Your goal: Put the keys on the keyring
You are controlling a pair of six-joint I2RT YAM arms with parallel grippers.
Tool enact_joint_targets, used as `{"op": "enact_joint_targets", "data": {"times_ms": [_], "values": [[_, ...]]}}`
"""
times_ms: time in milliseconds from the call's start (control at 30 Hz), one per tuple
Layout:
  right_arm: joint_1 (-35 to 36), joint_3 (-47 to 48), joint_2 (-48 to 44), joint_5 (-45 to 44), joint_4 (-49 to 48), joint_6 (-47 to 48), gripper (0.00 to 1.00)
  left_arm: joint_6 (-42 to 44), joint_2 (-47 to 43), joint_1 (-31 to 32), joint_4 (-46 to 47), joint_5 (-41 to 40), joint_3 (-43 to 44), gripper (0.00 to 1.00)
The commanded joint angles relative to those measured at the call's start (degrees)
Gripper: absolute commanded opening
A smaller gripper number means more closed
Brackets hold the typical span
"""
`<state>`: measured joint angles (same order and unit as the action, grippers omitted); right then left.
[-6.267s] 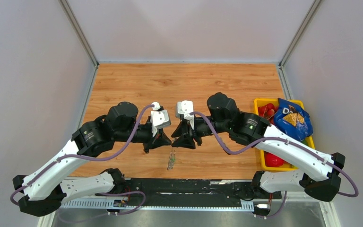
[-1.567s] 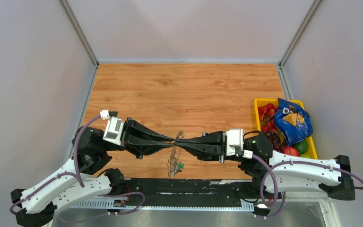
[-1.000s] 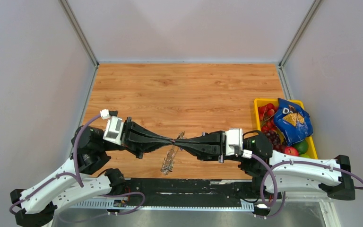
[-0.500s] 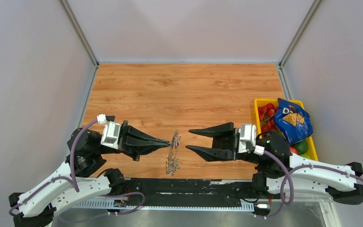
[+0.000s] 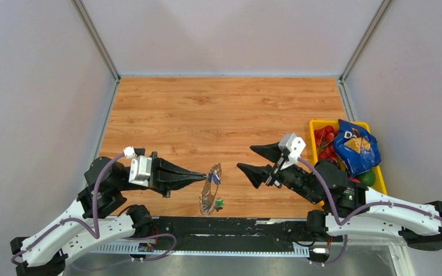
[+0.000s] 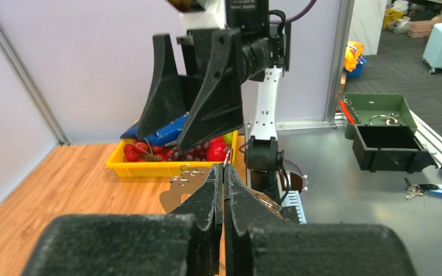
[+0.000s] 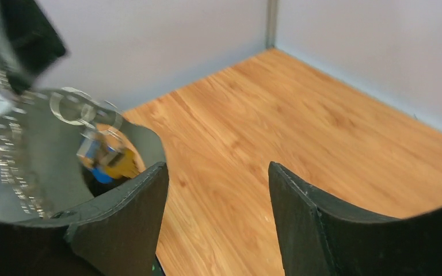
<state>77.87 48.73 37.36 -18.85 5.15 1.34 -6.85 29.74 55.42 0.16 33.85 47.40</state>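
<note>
The left pincer (image 5: pixel 205 175) is closed, with the jaws pressed together. It holds the keyring (image 5: pixel 212 185) by the upper part of its thin loop. The pincer points to the right along the near side of the tabletop (image 5: pixel 218 109). The keyring hangs just beyond the tips. Its long axis goes from the pinch point down toward the near edge, where the chain pieces and the green tag (image 5: pixel 219 202) are.

A key with a blue head (image 5: pixel 214 179) sits close under the pinch. The right wrist view is blurred, so it is perhaps already on the loop, but I cannot tell this for sure.

To the right, the right pincer (image 5: pixel 246 158) is wide open and holds nothing. It faces the keyring and stands apart from it, with bare wood between them. The left arm has the ring and the right arm is the free one, so I judge that any threading work falls to the right arm, coming in from the right.

There is much open room toward the far side. The near edge is close below the ring. The yellow bin (image 5: pixel 316 123) is behind the right arm and does not block the way.
</note>
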Motion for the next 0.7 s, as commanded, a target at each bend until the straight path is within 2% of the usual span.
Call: {"op": "enact_joint_targets", "data": {"times_ms": [0,167,300,400,467,667], "values": [[0.0,1.3,0.1,-16.2,15.3,-11.8,0.68,3.1,-1.9,0.1,-1.2,-2.5,0.4,0.0],[-3.8,-2.3,2.1,-18.0,23.2,-25.0,0.63,2.7,-2.4,0.2,-3.6,-1.1,0.3,0.0],[-13.8,-6.1,5.3,-10.0,26.4,-33.9,0.57,2.8,-3.2,0.2,-4.9,1.0,-0.3,0.0],[-24.1,-10.7,7.2,-1.4,26.4,-37.7,0.53,2.8,-4.3,0.2,-5.7,3.2,-0.6,0.0],[-28.9,-13.2,8.2,0.7,26.0,-39.5,0.5,2.8,-5.0,0.1,-6.0,4.3,-0.8,0.0],[-34.4,-18.4,10.0,2.8,23.2,-43.1,0.46,2.5,-6.0,0.2,-6.7,6.3,-1.4,0.0]]}}
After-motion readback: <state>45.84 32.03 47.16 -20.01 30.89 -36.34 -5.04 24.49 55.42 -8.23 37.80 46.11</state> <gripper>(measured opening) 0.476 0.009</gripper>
